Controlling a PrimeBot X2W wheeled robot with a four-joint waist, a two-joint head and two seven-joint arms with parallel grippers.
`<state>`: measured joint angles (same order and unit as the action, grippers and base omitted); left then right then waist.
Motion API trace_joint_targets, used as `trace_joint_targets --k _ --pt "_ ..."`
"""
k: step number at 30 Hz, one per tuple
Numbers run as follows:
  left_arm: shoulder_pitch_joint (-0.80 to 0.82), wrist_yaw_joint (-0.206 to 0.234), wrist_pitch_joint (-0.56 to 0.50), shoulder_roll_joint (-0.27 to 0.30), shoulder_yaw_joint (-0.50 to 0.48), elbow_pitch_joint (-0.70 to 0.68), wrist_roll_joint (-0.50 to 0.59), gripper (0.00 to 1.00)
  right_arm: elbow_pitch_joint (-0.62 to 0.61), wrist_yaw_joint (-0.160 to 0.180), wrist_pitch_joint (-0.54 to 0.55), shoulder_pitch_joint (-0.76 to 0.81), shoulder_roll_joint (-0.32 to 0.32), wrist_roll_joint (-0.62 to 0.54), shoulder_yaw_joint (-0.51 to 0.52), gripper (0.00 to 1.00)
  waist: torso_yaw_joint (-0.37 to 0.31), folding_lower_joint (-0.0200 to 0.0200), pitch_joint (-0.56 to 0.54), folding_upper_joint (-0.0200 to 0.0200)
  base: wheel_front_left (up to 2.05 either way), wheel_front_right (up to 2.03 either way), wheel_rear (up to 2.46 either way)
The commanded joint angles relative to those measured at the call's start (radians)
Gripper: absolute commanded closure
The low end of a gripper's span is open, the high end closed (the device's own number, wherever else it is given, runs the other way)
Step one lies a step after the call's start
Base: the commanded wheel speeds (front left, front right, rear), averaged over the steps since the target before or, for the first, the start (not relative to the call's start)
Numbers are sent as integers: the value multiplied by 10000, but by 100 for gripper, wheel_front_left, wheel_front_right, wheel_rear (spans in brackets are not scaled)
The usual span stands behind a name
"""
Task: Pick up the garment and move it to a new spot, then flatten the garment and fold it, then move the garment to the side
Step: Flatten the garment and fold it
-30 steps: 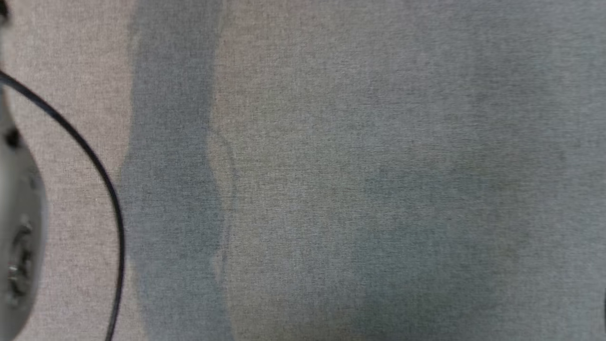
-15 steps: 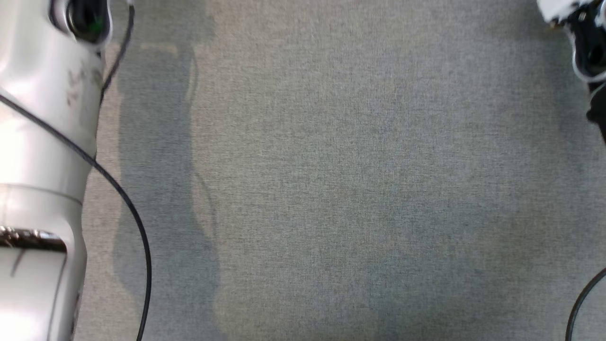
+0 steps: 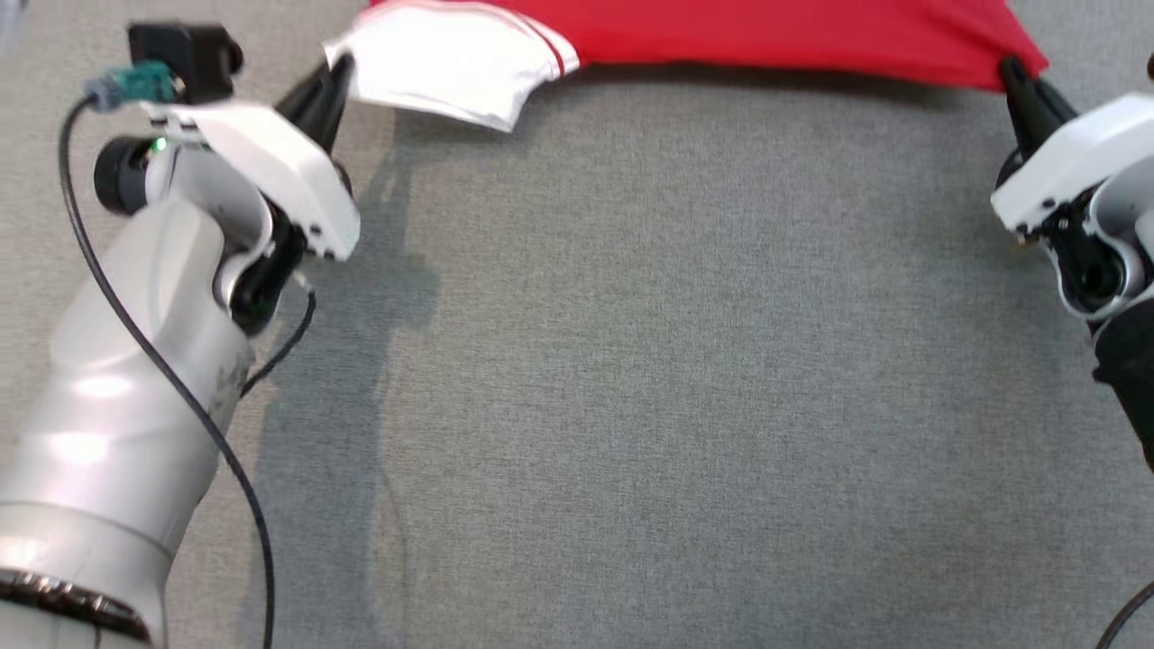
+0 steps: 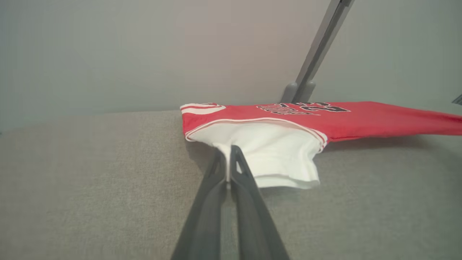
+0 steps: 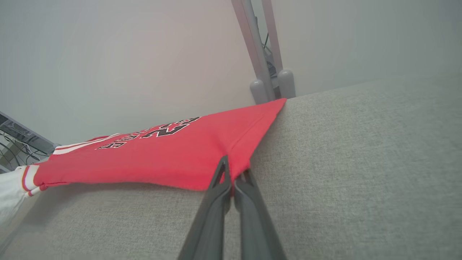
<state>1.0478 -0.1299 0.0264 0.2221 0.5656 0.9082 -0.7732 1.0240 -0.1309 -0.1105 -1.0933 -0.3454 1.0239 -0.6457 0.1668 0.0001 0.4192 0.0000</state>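
- While the garment [image 3: 775, 31] stretches between both grippers over the far part of the grey surface [image 3: 631, 361], the left gripper [image 4: 227, 159] is clenched on its white sleeve.
- The right gripper [image 5: 234, 177] is clenched on the red bottom corner.

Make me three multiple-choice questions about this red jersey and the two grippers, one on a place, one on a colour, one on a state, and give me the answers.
1. Where does the left gripper hold the jersey?
A. white sleeve
B. collar
C. printed number

2. What colour is the lettering?
A. yellow
B. black, outlined in white
C. blue

3. How do the jaws of the right gripper stand?
A. wide open above the cloth
B. shut on the jersey's red edge
C. shut on nothing

Answers: A, its fingers pinch the sleeve; B, dark letters with pale outlines on red; B, red cloth sits between its closed fingers.
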Motion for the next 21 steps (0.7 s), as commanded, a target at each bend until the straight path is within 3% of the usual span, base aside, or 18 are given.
trace_joint_targets --k 1,11,21 --pt "-311 -5 -123 327 284 -170 22 100 114 4 -84 253 -129 118 -103 100 103 -1 -334 0 0 0 0" --pt "-1715 -5 -1428 1472 2336 -1591 -432 100 627 4 21 749 -229 106 -1067 100 71 -1 -1078 0 0 0 0" --pt "-2515 -7 -2551 2635 3678 -3136 -1169 100 532 5 942 1431 -502 505 -1919 100 -2 -1 -1662 0 0 0 0"
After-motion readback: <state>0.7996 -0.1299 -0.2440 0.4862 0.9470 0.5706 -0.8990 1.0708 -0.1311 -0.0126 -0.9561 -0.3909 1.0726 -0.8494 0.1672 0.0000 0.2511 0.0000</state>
